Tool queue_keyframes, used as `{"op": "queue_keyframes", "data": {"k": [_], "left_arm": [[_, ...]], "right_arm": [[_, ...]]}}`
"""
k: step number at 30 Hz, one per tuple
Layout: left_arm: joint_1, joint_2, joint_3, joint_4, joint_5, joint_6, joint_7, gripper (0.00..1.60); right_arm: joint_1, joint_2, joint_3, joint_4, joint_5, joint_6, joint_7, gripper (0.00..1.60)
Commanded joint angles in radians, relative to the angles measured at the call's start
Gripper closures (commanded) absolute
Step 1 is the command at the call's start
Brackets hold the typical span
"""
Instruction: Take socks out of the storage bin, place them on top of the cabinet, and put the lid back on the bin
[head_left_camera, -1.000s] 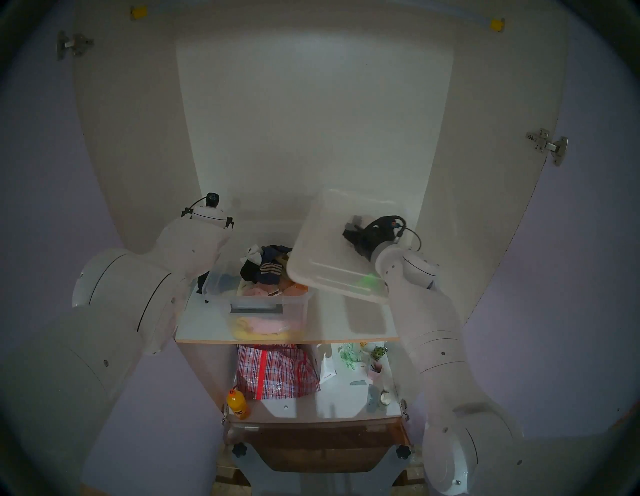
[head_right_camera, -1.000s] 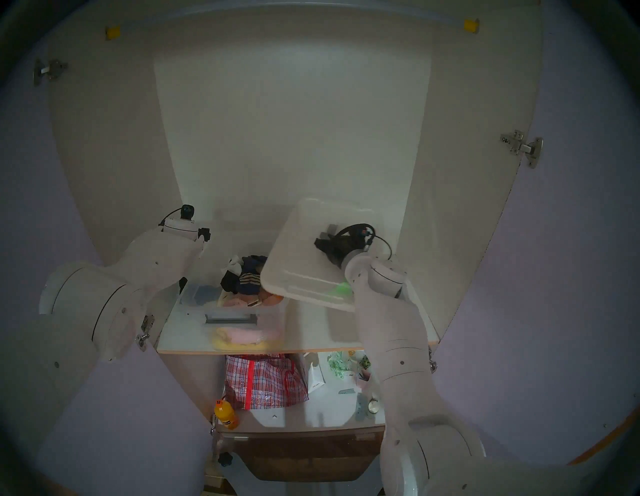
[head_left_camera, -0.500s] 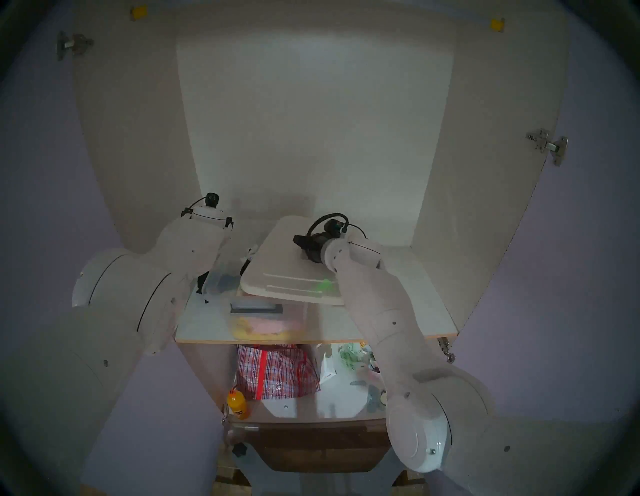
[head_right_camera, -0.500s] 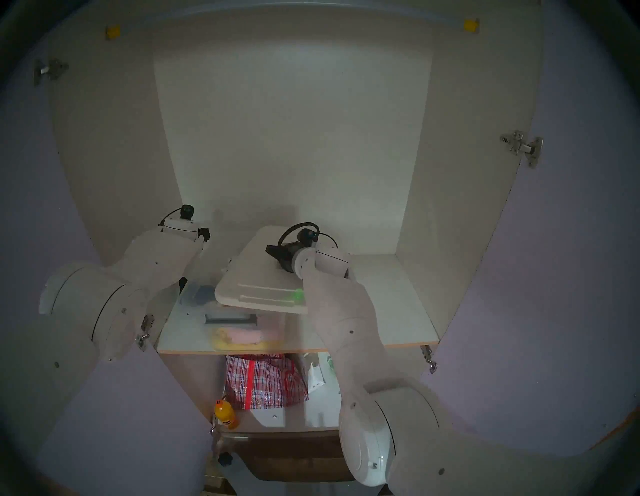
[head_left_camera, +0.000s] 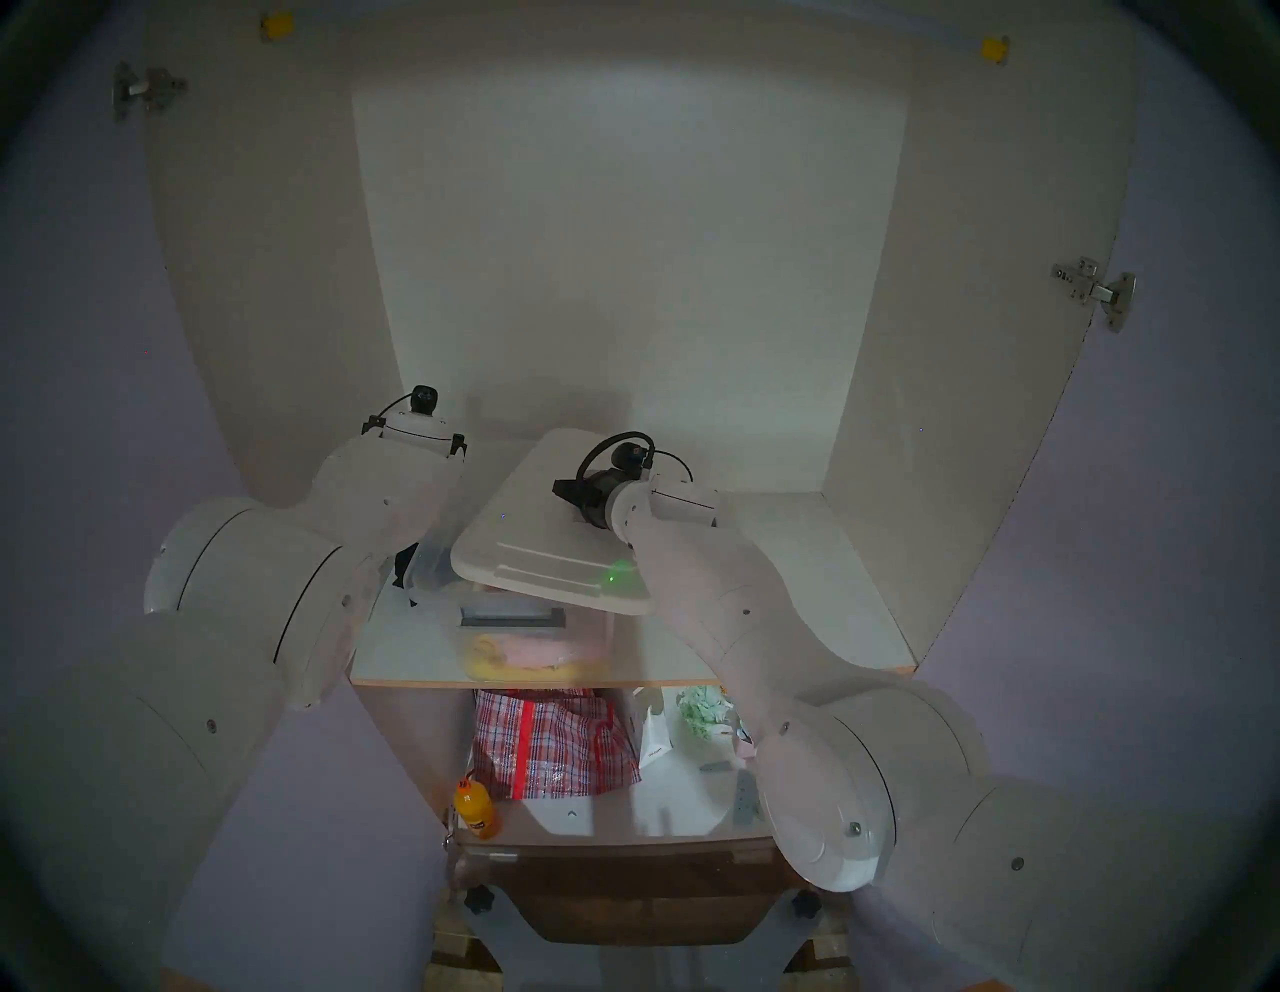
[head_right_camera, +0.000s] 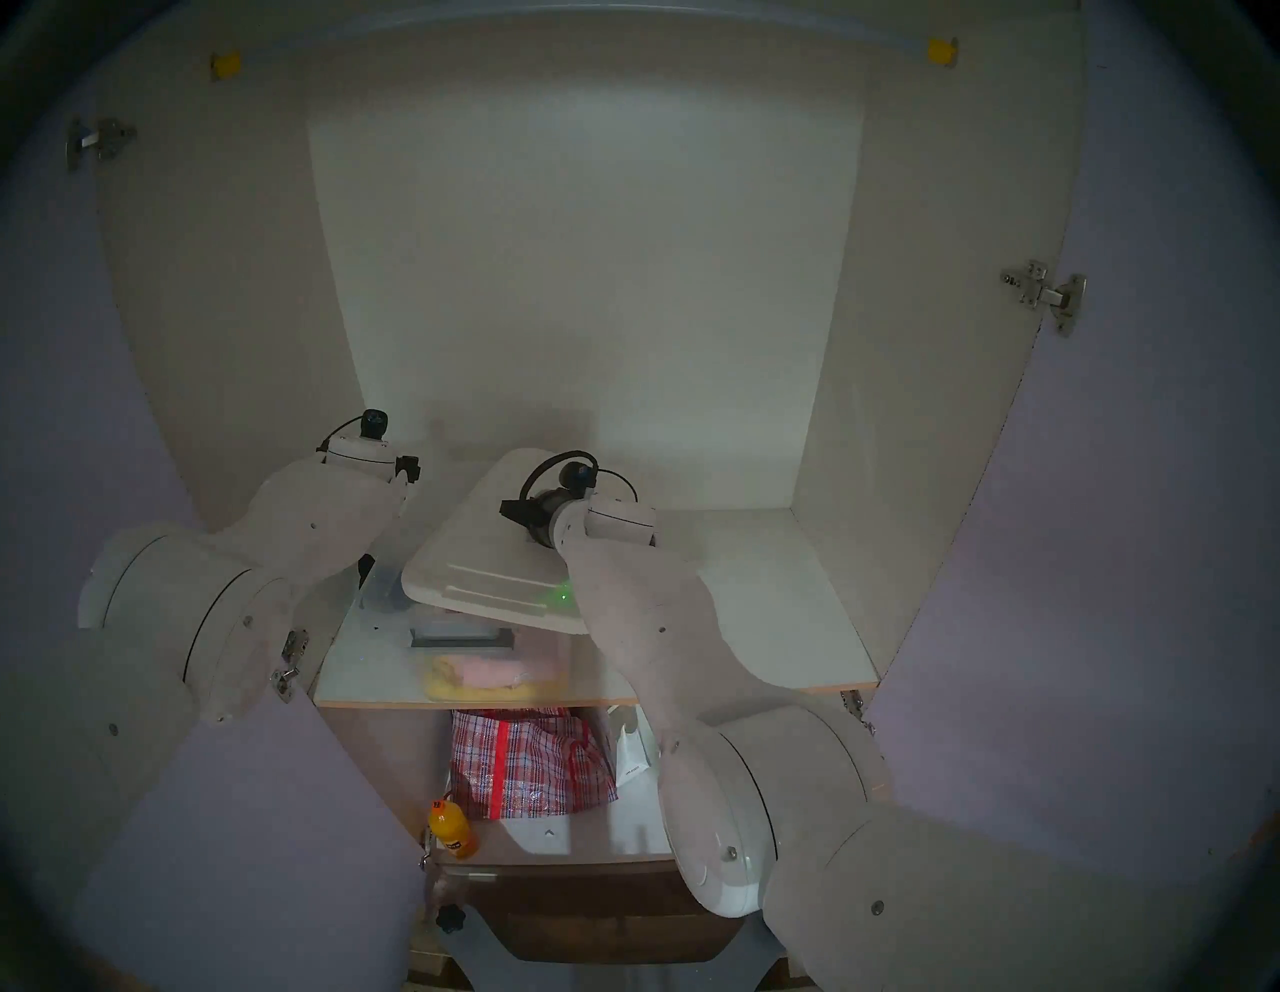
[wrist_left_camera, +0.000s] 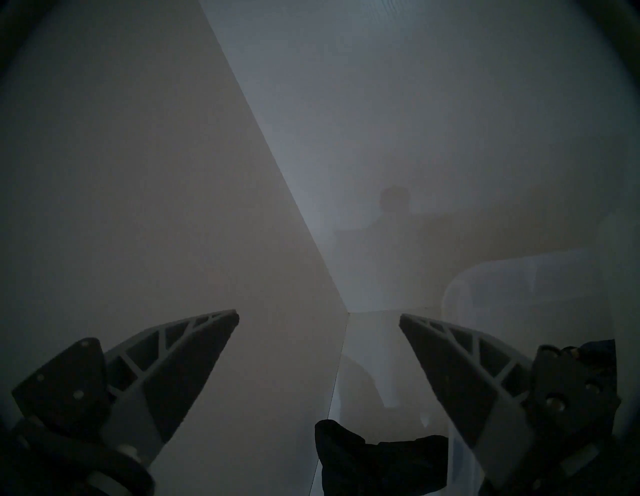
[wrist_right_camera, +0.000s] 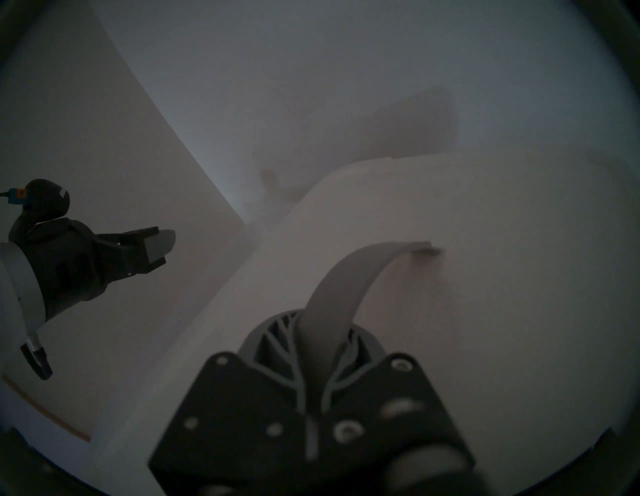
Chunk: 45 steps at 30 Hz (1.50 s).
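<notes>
Lid (head_left_camera: 533, 533) is hanging from my right gripper (wrist_right_camera: 320, 332), which is clamped tight on its grey handle (wrist_right_camera: 349, 277), tilted over the storage bin (head_left_camera: 443, 585) directly underneath on the cabinet (head_left_camera: 623, 263) shelf. Left gripper (wrist_left_camera: 318, 320) sits off to the lid's left with fingers spread wide, holding nothing, a dark sock (wrist_left_camera: 377, 457) just below it beside the bin wall.

both head views look down into the cabinet (head_left_camera: 623, 242); wrist views close, perhaps too murky.
</notes>
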<state>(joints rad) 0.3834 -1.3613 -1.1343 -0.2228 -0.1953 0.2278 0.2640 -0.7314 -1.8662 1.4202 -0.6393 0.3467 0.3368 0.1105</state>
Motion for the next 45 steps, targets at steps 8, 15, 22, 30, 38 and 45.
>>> {"op": "queue_keyframes", "data": {"k": [8,15,22,30,38,45], "left_arm": [[-0.039,0.002,0.001,-0.024,0.003,-0.012,-0.001,0.0],[-0.039,0.003,0.001,-0.025,0.003,-0.012,-0.001,0.0],[-0.039,0.003,0.001,-0.025,0.003,-0.013,-0.001,0.0],[-0.039,0.003,0.001,-0.025,0.003,-0.012,-0.001,0.0],[-0.039,0.003,0.001,-0.025,0.003,-0.012,-0.001,0.0],[-0.039,0.003,0.001,-0.025,0.003,-0.013,-0.001,0.0]], "right_arm": [[0.062,-0.062,-0.086,0.014,-0.027,-0.047,0.114,1.6],[0.051,-0.078,-0.102,0.034,-0.022,-0.066,0.161,1.6],[0.061,-0.086,-0.108,0.079,-0.035,-0.124,0.133,1.6],[0.132,-0.088,-0.093,0.191,-0.023,-0.157,0.126,1.6],[0.254,-0.059,-0.073,0.343,-0.006,-0.161,0.182,1.6],[0.277,-0.076,-0.081,0.418,-0.014,-0.194,0.214,1.6]]}}
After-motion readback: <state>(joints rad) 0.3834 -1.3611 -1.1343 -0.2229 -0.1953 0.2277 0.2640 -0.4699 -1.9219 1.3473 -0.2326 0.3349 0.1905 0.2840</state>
